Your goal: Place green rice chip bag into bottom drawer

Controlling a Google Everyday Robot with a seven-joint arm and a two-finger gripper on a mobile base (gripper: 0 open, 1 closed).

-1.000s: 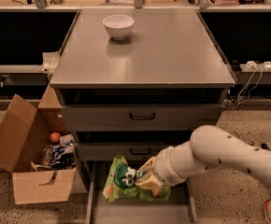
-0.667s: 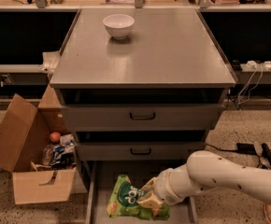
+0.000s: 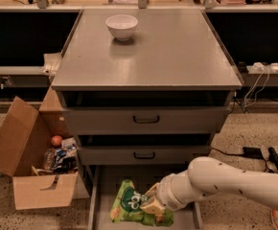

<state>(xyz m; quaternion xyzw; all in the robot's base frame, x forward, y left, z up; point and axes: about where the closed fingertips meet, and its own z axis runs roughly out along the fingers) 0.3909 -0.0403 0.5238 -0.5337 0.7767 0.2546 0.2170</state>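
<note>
Camera view gives you the grey cabinet from the front and above. Off the counter's left edge, on the floor, an open cardboard box point(image 3: 26, 176) holds an orange ball point(image 3: 56, 140) and some packets. On the counter itself, a white bowl point(image 3: 122, 26) sits upright near the back edge, left of centre. Below the counter's front edge you see two upper drawers, each with a dark handle; the top one point(image 3: 146, 120) is out a little further than the second point(image 3: 144, 155).

Under them the bottom drawer point(image 3: 94, 200) is pulled out wide. The green rice chip bag point(image 3: 124, 204) is held above it, toward the front and slightly left of the middle, logo facing up. The gripper point(image 3: 151, 206) is above the drawer at the bag's right side, its jaws closed on the bag. The white arm point(image 3: 225, 180) reaches in from the lower right, below the counter's front-right corner. Cables point(image 3: 251, 152) trail across the floor off the right edge.
</note>
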